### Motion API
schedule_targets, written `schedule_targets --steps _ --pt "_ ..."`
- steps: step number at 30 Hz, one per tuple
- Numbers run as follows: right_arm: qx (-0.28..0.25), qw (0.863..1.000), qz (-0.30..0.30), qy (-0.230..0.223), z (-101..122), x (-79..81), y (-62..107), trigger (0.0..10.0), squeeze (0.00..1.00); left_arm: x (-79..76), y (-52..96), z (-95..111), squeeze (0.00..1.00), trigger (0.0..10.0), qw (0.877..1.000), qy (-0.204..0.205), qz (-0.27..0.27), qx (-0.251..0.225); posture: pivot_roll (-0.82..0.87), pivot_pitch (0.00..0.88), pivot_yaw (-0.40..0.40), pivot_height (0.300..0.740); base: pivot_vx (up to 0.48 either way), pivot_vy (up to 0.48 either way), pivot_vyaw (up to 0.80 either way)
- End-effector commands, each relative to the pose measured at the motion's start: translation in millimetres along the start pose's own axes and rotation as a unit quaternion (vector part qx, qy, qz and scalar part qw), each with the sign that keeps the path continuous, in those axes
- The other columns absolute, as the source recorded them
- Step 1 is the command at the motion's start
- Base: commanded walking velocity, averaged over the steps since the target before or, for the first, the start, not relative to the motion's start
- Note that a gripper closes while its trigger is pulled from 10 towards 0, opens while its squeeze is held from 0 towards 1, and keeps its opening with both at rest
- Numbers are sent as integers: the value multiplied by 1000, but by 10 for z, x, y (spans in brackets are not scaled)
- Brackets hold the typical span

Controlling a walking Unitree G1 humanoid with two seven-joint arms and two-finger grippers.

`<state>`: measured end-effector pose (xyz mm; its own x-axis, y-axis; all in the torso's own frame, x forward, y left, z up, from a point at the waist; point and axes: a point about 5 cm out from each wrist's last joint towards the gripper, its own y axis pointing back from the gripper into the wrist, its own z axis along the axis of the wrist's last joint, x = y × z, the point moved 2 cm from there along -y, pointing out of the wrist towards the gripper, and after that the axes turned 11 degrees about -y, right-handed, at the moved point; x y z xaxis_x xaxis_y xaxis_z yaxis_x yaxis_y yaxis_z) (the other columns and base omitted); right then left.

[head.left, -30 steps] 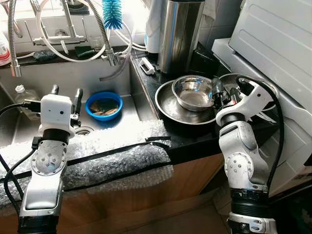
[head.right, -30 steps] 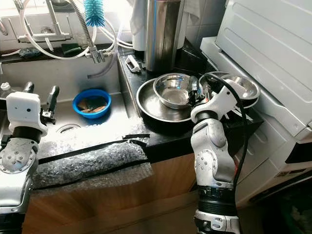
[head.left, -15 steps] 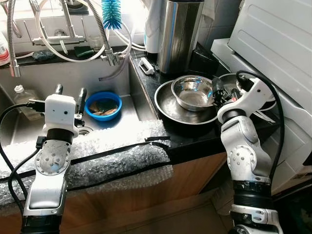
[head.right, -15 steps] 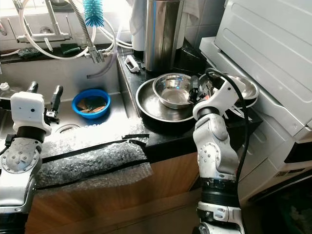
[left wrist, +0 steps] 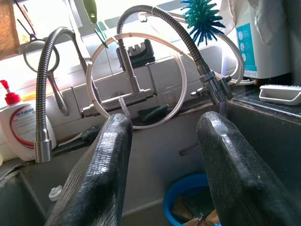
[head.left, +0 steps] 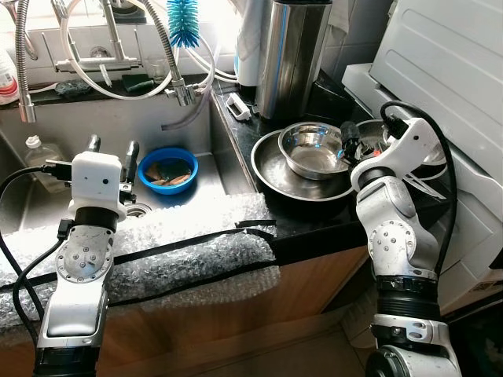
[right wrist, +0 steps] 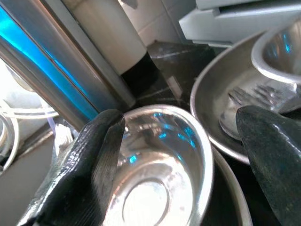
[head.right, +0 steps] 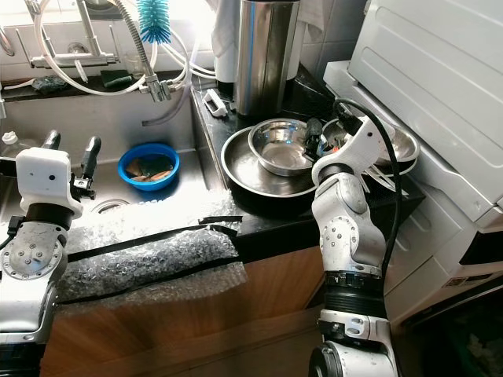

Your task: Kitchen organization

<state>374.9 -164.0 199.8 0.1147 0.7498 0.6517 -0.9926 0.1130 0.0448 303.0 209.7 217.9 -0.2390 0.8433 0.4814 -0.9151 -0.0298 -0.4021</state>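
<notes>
A small steel bowl (head.left: pixel 310 149) sits inside a wide steel pan (head.left: pixel 271 169) on the dark counter. A second steel bowl (head.left: pixel 376 132) lies to the right, partly hidden behind my right arm. My right gripper (head.left: pixel 348 145) hovers at the small bowl's right rim, open. In the right wrist view its fingers (right wrist: pixel 89 160) stand wide apart above the small bowl (right wrist: pixel 155 188), holding nothing. My left gripper (head.left: pixel 110 147) hangs open over the sink (head.left: pixel 47 200), just left of a blue bowl (head.left: pixel 167 169) with scraps in it.
A tall steel canister (head.left: pixel 291 55) stands behind the pan. A white appliance (head.left: pixel 448 71) crowds the right side. Faucet hoses (head.left: pixel 169 63) and a blue brush (head.left: pixel 182 23) hang over the sink. Bubble wrap (head.left: pixel 181 251) covers the sink's front edge. A small bottle (head.left: pixel 35 149) stands in the sink.
My right arm has shifted slightly toward the back, its gripper staying beside the small bowl. The left gripper has stayed in place.
</notes>
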Motion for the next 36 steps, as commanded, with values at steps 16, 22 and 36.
schedule_targets --steps 16,22,36 --pt "39 999 -9 7 -109 -12 -9 314 0 -9 -18 46 0 10000 1000 -10 1 -10 -59 0 -76 727 0 0 0" --pt "48 999 -8 11 -140 -2 -8 10000 0 -11 -13 46 0 10000 1000 -10 0 -10 -58 0 -77 727 0 0 0" --pt "78 996 31 21 -254 102 25 10000 0 -30 -27 49 0 10000 1000 -12 -3 -12 -58 0 -77 727 0 0 0"
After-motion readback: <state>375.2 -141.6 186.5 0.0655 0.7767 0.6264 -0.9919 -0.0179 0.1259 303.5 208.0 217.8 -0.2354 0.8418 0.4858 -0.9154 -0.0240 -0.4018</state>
